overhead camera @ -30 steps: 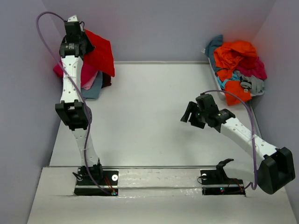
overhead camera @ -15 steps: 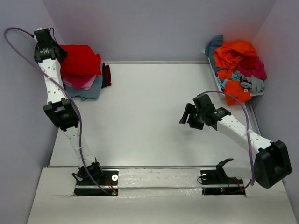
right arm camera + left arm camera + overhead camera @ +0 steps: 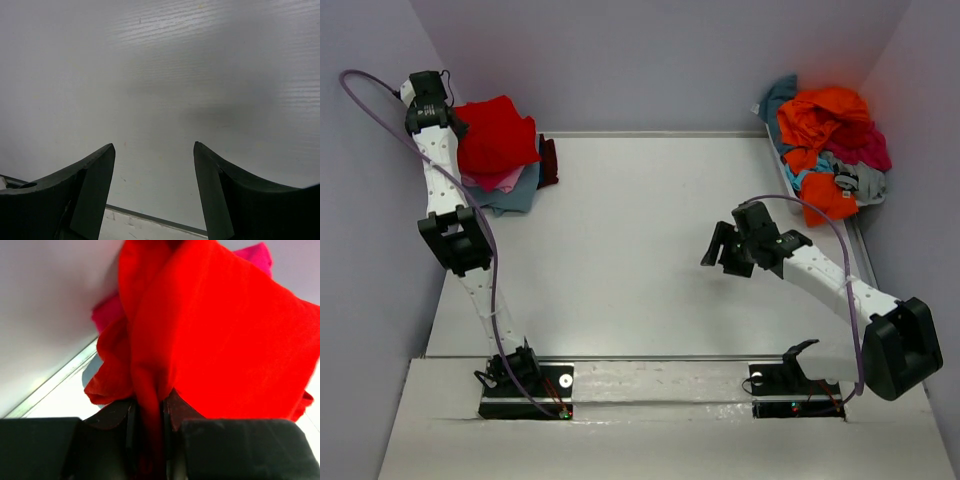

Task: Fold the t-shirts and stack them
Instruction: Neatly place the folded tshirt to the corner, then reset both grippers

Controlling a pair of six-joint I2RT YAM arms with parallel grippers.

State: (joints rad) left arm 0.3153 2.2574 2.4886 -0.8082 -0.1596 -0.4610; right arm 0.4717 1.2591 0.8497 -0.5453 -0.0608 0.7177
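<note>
Grey walls close around a white desk (image 3: 620, 260). Nearest, the right tool (image 3: 716, 248) hangs open over it, holding nothing. At far left, the left tool (image 3: 148, 412) pinches a bright red t-shirt (image 3: 498, 132), soft and folded, over the folded stack (image 3: 510, 190). At far right, a crumpled heap (image 3: 830, 150) waits unfolded, so I judge the task about half done.

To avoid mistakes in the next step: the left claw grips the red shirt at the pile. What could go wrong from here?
1. The red shirt is bunched in the left claw; drawing back before opening could drag it unfolded.
2. The pile below lies at the far left corner of the table; a tug may push shirts over the edge.
</note>
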